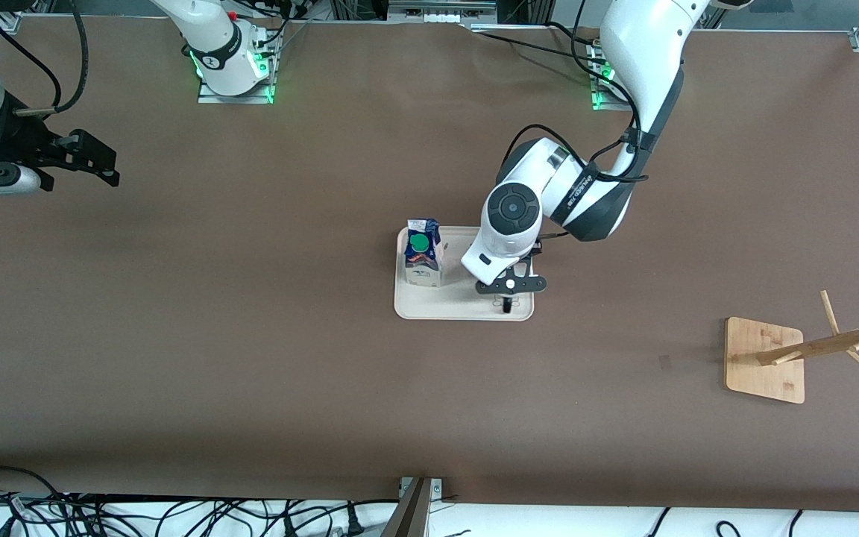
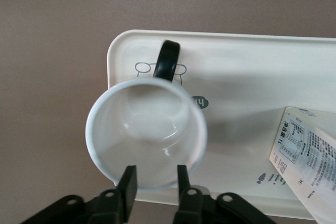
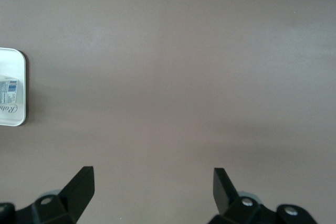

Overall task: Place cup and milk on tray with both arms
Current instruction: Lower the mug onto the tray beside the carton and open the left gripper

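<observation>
The cream tray (image 1: 459,309) lies mid-table. The milk (image 1: 422,253) stands upright in it toward the right arm's end, green cap up; the left wrist view (image 2: 310,156) and right wrist view (image 3: 9,92) show it too. The white cup (image 2: 147,137) stands upright, mouth up, on the tray (image 2: 236,66) toward the left arm's end. Its black handle (image 1: 506,304) points at the tray's edge nearer the front camera. My left gripper (image 2: 155,174) hangs over the cup's rim opposite the handle, fingers narrowly apart with nothing between them. My right gripper (image 1: 101,160) is open, empty, waiting over bare table.
A bamboo rack (image 1: 765,358) with a square base and slanted pegs stands near the left arm's end, nearer the front camera than the tray. Cables lie along the table's front edge. The left arm's elbow (image 1: 586,194) reaches over the table beside the tray.
</observation>
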{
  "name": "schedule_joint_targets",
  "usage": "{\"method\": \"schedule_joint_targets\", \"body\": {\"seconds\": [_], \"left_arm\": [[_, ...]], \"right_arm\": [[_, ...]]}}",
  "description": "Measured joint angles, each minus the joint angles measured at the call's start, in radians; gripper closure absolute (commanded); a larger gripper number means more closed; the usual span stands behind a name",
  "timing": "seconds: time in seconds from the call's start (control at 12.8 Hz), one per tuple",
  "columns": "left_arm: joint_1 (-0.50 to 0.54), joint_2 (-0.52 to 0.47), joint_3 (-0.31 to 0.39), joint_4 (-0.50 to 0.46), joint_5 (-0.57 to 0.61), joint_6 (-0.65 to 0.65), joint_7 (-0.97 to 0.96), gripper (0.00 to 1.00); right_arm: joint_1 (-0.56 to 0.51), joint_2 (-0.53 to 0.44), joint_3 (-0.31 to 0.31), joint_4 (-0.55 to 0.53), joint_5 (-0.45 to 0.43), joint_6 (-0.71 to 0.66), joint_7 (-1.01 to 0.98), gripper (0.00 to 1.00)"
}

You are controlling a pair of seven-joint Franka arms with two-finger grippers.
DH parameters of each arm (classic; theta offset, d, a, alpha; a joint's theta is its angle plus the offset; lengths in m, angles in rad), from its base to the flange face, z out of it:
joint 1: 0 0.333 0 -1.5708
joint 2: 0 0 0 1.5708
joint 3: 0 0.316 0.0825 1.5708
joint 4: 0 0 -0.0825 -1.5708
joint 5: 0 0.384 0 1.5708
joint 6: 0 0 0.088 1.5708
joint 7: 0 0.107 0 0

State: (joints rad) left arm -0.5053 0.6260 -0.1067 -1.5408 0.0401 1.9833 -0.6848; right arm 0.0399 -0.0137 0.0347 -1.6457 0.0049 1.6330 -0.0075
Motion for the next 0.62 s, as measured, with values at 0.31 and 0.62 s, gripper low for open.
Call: {"method": "schedule_joint_targets", "body": {"seconds": [0.31, 0.62], "left_arm": [[0.0, -0.012, 0.008, 0.03, 0.0, 0.001, 0.0, 0.0], [0.033, -0.134, 0.04, 0.049, 0.0, -0.058, 0.0, 0.0]], "right_arm": [[0.0, 0.004, 0.002, 0.0, 0.0, 0.004, 0.0, 0.0], [0.0, 0.004, 0.004, 0.0, 0.001, 0.006, 0.0, 0.0]]}}
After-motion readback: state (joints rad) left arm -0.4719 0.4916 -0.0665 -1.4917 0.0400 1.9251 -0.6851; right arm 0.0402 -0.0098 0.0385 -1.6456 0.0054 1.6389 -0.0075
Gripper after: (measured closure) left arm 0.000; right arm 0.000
